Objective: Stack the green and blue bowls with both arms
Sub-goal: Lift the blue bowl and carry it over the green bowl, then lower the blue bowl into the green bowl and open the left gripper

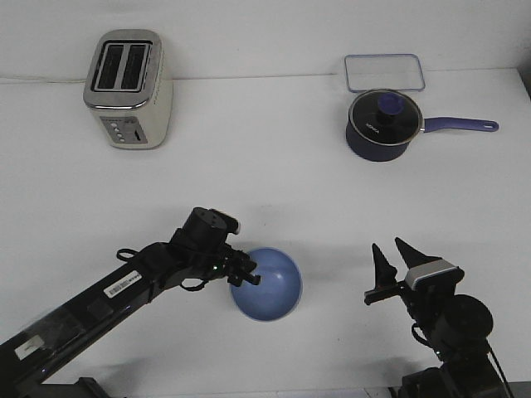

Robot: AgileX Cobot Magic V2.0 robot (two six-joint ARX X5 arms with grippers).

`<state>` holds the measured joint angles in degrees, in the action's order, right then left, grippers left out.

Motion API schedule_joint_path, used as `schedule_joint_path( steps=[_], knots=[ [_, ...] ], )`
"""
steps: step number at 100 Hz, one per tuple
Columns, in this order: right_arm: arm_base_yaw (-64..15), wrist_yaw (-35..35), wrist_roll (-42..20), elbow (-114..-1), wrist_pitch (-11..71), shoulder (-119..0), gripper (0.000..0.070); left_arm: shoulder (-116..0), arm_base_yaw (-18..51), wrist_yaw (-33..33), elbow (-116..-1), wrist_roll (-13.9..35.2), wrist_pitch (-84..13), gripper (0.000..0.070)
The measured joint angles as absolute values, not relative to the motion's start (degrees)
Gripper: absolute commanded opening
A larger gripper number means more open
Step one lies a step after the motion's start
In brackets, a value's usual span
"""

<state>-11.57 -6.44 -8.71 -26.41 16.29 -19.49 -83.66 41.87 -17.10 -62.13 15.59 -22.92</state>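
The light blue bowl (pixel 270 283) sits open side up near the table's front centre. My left gripper (pixel 244 273) reaches in from the left. Its fingers pinch the bowl's left rim, one inside and one outside. My right gripper (pixel 394 257) is open and empty, its fingers pointing up, well to the right of the bowl and apart from it. The pale green bowl is not visible in the front view. I cannot tell whether it lies under the blue bowl.
A silver toaster (pixel 129 87) stands at the back left. A dark navy saucepan (pixel 382 124) with a glass lid and a handle pointing right stands at the back right. A clear rectangular lid (pixel 384 72) lies behind it.
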Motion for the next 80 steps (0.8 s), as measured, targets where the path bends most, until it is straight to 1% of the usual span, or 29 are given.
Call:
schedule_joint_path(
  steps=[12,15,19,29,34,43,52,62,65,72,80],
  knots=[
    [-11.57,-6.44,-8.71,-26.41,16.25,-19.49,0.0328,-85.36,43.38,-17.26,-62.13,14.5,-22.9,0.002],
    [-11.57,-6.44,-8.69,-26.41,16.23,-19.49,0.0328,-85.58,43.44,-17.34,-62.13,14.26,-22.87,0.0036],
    [-11.57,-6.44,-8.67,-26.41,16.19,-19.49,0.0328,-85.78,43.53,-17.34,-62.13,14.06,-22.85,0.0103],
    [-11.57,-6.44,-8.56,-26.41,16.05,-19.49,0.0328,-85.78,43.53,-17.37,-62.13,14.04,-21.82,0.0325],
    [-11.57,-6.44,-8.54,-26.41,16.03,-19.49,0.0328,-85.78,43.53,-17.37,-62.13,14.0,-21.08,0.039],
    [-11.6,-6.44,-8.47,-26.41,16.01,-19.49,0.0328,-85.78,43.53,-17.34,-62.19,13.34,-20.97,0.0398],
    [-11.57,-6.44,-8.38,-26.41,15.99,-19.49,0.0328,-85.78,43.53,-17.37,-62.59,12.71,-21.43,0.0475],
    [-11.6,-6.44,-8.36,-26.41,15.99,-19.49,0.0328,-85.6,43.35,-16.23,-64.34,12.1,-22.59,0.0487],
    [-11.57,-6.44,-8.36,-26.41,15.99,-19.49,0.0328,-85.25,43.16,-14.96,-65.12,11.75,-23.4,0.0508],
    [-11.57,-6.44,-8.34,-26.41,15.99,-19.49,0.0328,-83.46,42.41,-10.94,-67.11,10.63,-25.43,0.0509],
    [-11.57,-6.44,-8.34,-26.41,15.99,-19.49,0.0328,-79.48,41.1,-4.1,-69.14,8.67,-26.04,0.0508]
  ],
)
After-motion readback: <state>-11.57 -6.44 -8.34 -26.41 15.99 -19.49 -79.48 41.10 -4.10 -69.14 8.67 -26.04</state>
